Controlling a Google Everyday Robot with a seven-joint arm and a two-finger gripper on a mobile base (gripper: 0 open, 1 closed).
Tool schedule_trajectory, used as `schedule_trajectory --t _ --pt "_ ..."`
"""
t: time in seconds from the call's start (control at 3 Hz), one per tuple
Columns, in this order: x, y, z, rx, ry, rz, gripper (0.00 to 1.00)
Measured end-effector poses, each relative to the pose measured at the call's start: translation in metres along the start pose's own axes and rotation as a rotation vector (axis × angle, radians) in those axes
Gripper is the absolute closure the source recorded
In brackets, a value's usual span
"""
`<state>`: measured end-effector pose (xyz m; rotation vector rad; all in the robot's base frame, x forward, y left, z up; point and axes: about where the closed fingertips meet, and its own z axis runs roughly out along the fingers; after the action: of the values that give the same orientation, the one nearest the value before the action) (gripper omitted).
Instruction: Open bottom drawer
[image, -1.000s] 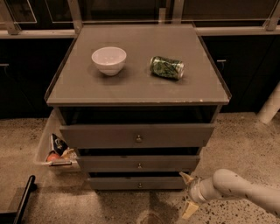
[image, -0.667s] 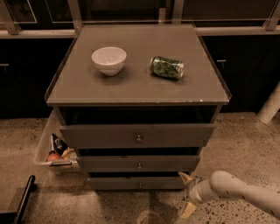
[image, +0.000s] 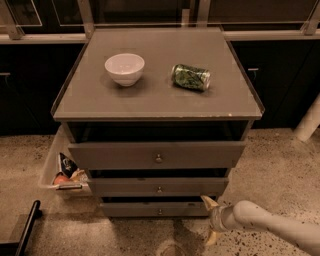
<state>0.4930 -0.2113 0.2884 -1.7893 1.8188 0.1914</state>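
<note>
The grey cabinet has three drawer fronts. The bottom drawer (image: 155, 209) is the lowest and slimmest, with a small round knob (image: 160, 211) at its centre; it stands slightly out, with a dark gap above it. My gripper (image: 210, 221) is low at the right end of the bottom drawer, its two yellowish fingers (image: 208, 202) spread apart, one by the drawer's right corner and one lower near the floor. It holds nothing. The pale arm (image: 272, 224) comes in from the lower right.
A white bowl (image: 124, 68) and a green can (image: 191, 77) lying on its side sit on the cabinet top (image: 155, 100). A bin with snack packets (image: 64, 172) stands left of the cabinet. A dark bar (image: 26, 227) lies at lower left. The floor is speckled.
The gripper and arm have shifted slightly left, closer to the bottom drawer's right end. The drawers have not visibly moved.
</note>
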Motion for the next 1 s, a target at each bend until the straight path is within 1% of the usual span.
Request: schedule_trajectory --t 0.33,0.67,1.0 --pt "0.0195 -0.0123 0.037 0.024 -0.006 -0.106 0.0" --pt "0.0195 -0.0123 0.0371 0.024 -0.006 -0.106 0.0" --pt "0.0227 -0.0116 0.0467 0.019 -0.019 -0.084 0.0"
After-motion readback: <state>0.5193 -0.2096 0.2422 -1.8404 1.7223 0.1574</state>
